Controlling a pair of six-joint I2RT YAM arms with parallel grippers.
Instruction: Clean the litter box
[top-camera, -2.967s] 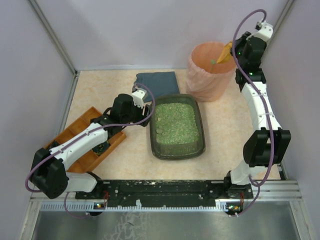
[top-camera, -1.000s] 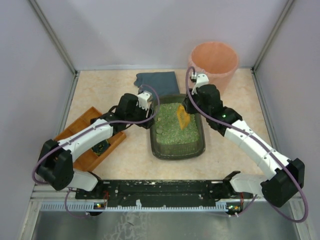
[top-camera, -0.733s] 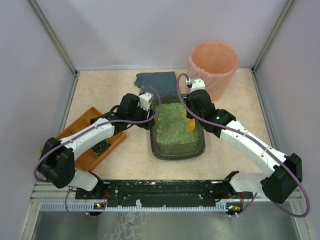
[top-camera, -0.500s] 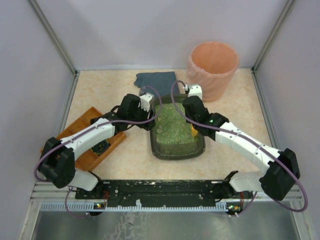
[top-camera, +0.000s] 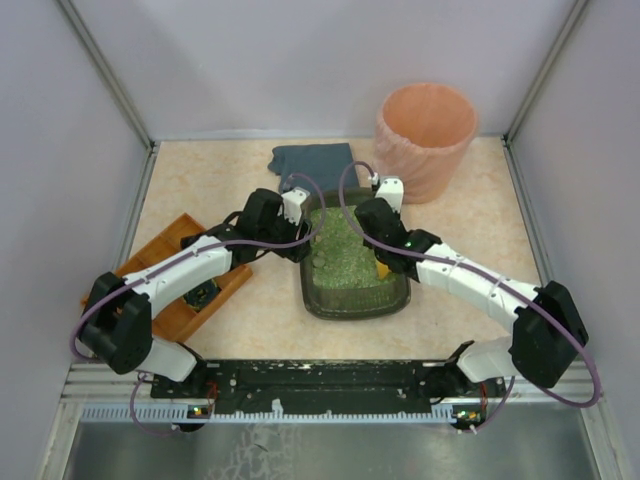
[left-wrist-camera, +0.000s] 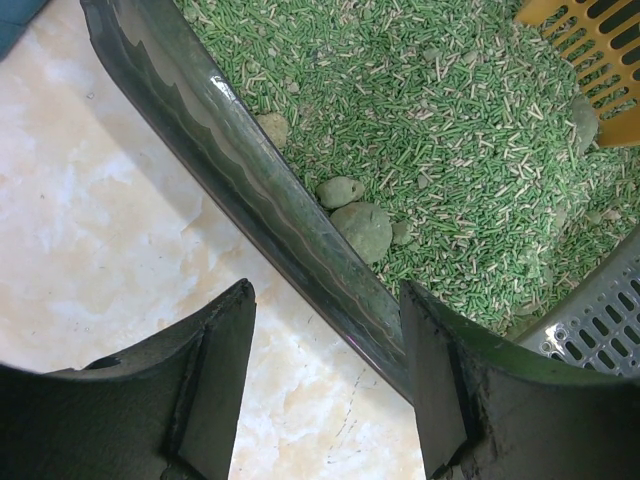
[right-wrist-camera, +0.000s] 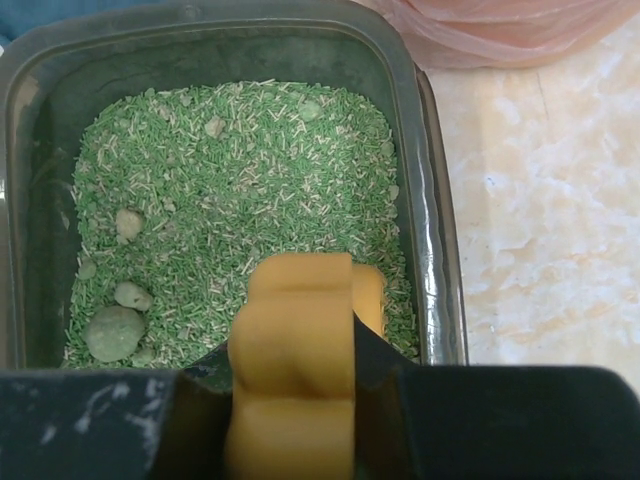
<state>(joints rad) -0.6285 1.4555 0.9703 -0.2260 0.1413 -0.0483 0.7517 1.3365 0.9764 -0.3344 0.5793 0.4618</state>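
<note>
The litter box (top-camera: 355, 311) is lying mid-table (top-camera: 455, 225), near the peach bin (top-camera: 425, 135). A yellow scoop (right-wrist-camera: 300, 300) is being squeezed tight by the right claw (right-wrist-camera: 295, 365) over the green litter (right-wrist-camera: 250, 180). The box's rim is being straddled by the left claw (left-wrist-camera: 325, 295), its fingers spread apart.

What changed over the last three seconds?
The right end effector, shut on the orange scoop, swung from above the peach bin down into the litter box, to its near right side. The left end effector stayed open at the box's left rim. Bin, blue cloth and wooden tray did not move.
</note>
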